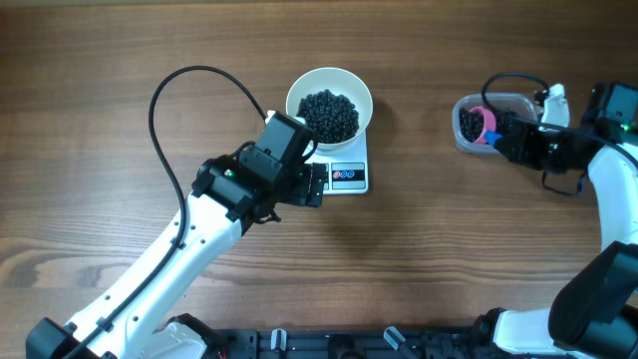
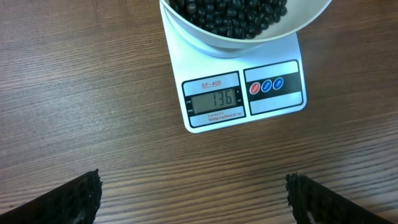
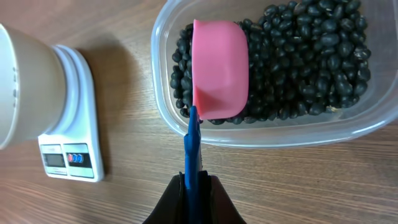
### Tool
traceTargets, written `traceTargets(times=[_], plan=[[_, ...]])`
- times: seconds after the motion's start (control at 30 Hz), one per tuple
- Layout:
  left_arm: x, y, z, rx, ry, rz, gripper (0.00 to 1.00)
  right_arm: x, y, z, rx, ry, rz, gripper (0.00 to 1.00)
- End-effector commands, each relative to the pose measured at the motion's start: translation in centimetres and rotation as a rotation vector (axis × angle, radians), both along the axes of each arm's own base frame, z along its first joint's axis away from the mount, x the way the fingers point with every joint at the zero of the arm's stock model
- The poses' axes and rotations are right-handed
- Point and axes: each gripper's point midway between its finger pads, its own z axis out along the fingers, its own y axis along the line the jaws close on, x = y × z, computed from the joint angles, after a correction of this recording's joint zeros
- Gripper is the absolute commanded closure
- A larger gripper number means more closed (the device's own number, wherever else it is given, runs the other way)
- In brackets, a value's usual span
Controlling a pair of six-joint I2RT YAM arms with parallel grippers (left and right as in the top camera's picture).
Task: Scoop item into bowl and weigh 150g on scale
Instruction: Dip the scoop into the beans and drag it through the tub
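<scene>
Wide-spread left hand (image 2: 193,191) faces scale (image 2: 244,93) — labelled SF-400, reading 136.

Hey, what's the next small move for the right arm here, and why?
Probably dip the scoop into the beans in the tub for a small partial load. The scale reads 136 under the bowl, short of 150, and the right gripper holds the scoop by its handle there.

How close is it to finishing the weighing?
Mostly done: the white bowl on the scale holds beans and the display reads 136, short of 150. In hand: the right gripper holds the pink scoop in the tub of beans. Left: a small top-up.
</scene>
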Motion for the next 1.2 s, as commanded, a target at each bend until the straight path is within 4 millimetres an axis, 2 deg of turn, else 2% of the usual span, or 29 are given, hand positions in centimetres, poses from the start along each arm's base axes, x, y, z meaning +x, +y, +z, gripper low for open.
traceTargets(times=[0.0, 0.5, 0.8, 0.97, 1.17], plan=[[0.0, 0.2, -0.4, 0.006, 0.009, -0.004, 0.0, 0.2, 0.9, 2.0, 0.142, -0.058, -0.011, 0.96], [0.0, 0.2, -0.4, 0.006, 0.009, -0.004, 0.0, 0.0, -1.0, 2.2, 0.196, -0.034, -0.129, 0.96], [0.0, 0.2, -0.4, 0.006, 0.009, -0.004, 0.0, -0.3, -2.9, 2.3, 0.236, -0.013, -0.239, 0.96], [0.0, 0.2, -0.4, 0.006, 0.009, -0.004, 0.0, -0.1, -2.6, 3.8, 0.346, -0.068, -0.233, 0.96], [0.0, 0.2, -0.4, 0.006, 0.009, -0.004, 0.0, -0.2, -3.9, 4.5, 0.416, -0.067, -0.315, 0.96]])
